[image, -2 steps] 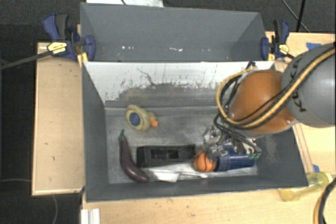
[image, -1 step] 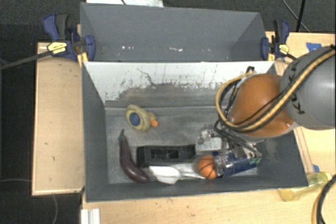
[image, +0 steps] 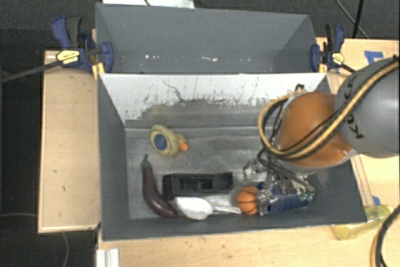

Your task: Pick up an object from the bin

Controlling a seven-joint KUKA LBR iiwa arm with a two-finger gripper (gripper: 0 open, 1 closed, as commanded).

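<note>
Where the grey metal bin's [image: 116, 153] floor meets its front wall, the gripper [image: 275, 192] hangs low over a dark blue cylindrical can [image: 294, 202] lying on its side. A small orange ball [image: 247, 201] sits just beside it. Whether the grip is open or closed cannot be told.

I see a grey bin [image: 112, 153], its back wall streaked with pale scuffs. Inside are a dark purple aubergine [image: 153, 191], a black block [image: 197, 183], a white lump [image: 194, 207], an orange ball [image: 247, 201], a dark blue can [image: 292, 202] and a pale yellow toy [image: 166, 141] with a blue centre and orange tip. The wrist cover [image: 309, 131] is orange.
</note>
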